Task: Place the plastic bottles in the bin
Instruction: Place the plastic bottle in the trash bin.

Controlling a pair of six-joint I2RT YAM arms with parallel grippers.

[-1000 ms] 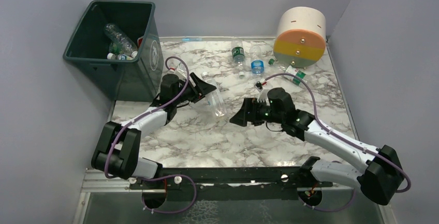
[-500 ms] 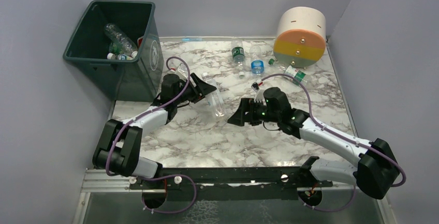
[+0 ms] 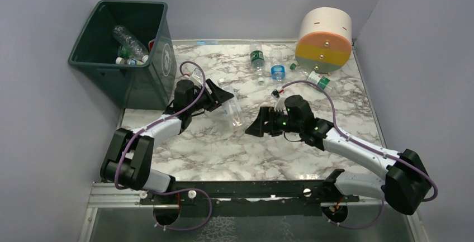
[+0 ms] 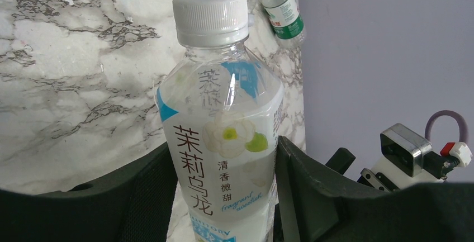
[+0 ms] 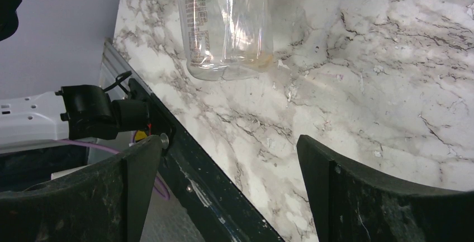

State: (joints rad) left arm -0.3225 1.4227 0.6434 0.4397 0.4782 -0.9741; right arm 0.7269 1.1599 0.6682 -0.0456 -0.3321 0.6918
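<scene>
**Plastic bottle (image 3: 233, 109) clamped in left gripper (image 3: 222, 99)**

Top view: bottle held over the marble table (image 3: 212, 147), right of the bin (image 3: 158, 66) and outside it. Other bottles (image 3: 257, 58) lie near the far wall.
Left wrist: fingers (image 4: 140, 197) squeeze its labelled body.
Right wrist: right gripper (image 5: 226, 155) gapes, empty.

bottle (image 4: 221, 141) base cropped (below), far labels (image 3: 257, 57) illegible

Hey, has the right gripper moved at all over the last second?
Yes, slightly: the right gripper has edged left, away from the striped cylinder and toward the clear bottle in the left gripper.
</scene>
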